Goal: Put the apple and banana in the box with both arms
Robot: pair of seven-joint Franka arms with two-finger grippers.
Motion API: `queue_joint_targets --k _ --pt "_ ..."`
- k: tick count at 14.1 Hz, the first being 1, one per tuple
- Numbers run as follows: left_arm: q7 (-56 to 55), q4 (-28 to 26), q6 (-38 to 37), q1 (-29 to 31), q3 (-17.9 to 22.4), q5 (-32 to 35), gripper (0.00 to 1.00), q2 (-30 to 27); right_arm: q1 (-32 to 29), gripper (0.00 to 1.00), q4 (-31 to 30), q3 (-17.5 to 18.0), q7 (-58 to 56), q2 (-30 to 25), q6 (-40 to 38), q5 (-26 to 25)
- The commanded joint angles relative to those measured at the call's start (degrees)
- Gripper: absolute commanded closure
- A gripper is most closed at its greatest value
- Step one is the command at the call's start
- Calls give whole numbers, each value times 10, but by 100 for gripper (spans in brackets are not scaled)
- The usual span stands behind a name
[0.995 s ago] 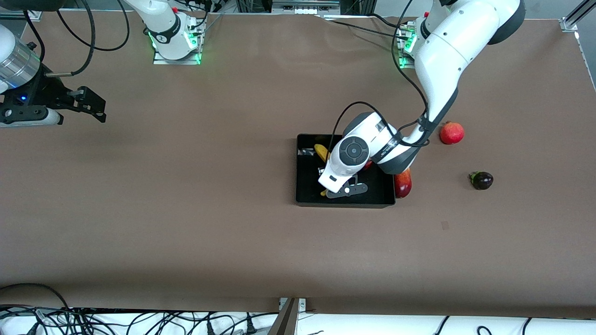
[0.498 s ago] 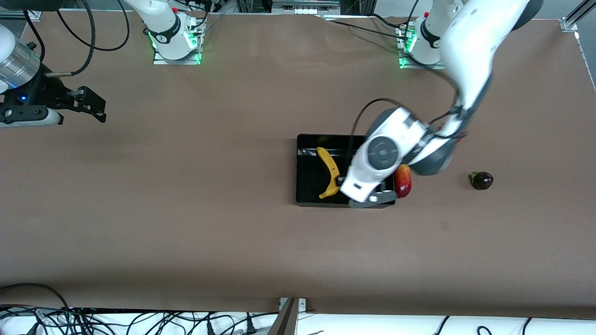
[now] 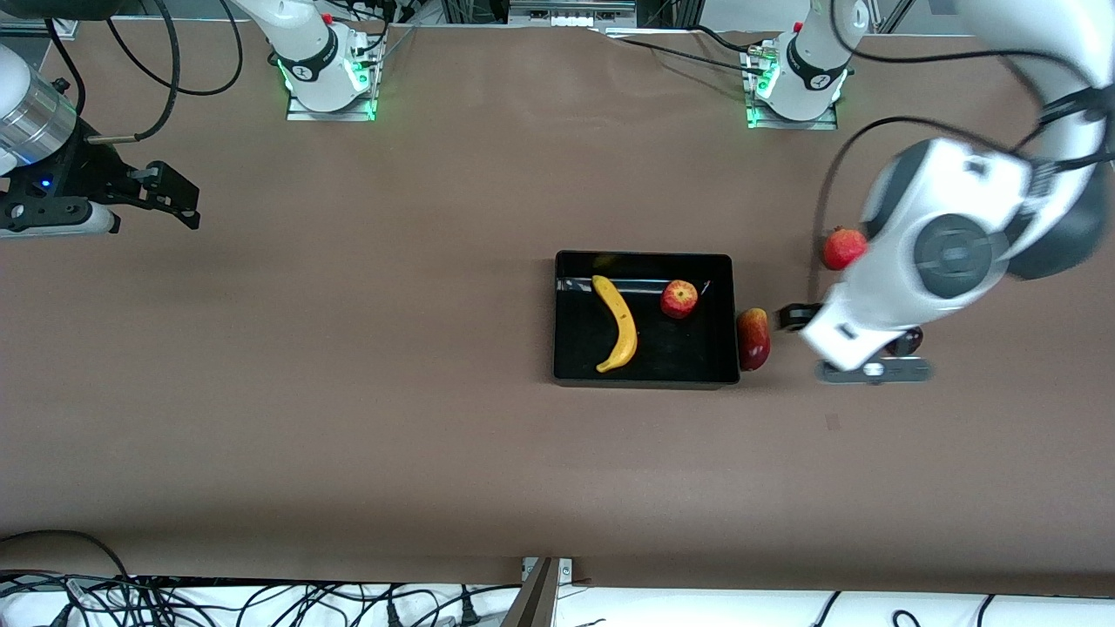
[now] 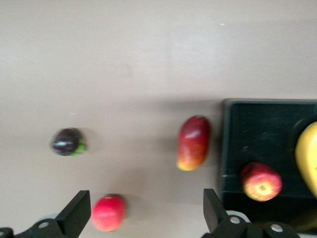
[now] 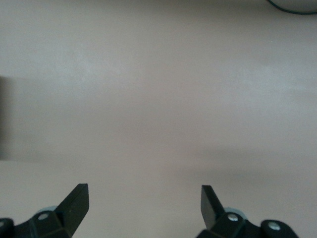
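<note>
My left claw (image 4: 143,218) hangs spread wide and empty over the worktop (image 3: 348,435) at the left arm's end, above a dark plum-like fruit (image 4: 67,142) that my wrist half hides in the front view. The banana (image 3: 617,324) lies in the box (image 3: 645,380), curving from about 10 o'clock to 7 o'clock within it, and the apple (image 3: 679,299) sits in the same box at the banana's 2 o'clock, apart from it. A red-yellow mango-like fruit (image 3: 753,339) rests on the worktop just beside the box's wall toward the left arm's end. Farther from the front camera, a plain red round fruit (image 3: 841,248) stands alone. My right claw (image 5: 141,206), also spread and empty, waits above bare worktop at the right arm's end.
</note>
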Motion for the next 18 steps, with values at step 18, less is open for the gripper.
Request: queue_joint_targets --k 18 --pt "154 -156 -24 -116 262 -150 0 -279 -7 0 3 6 1 -6 -5 8"
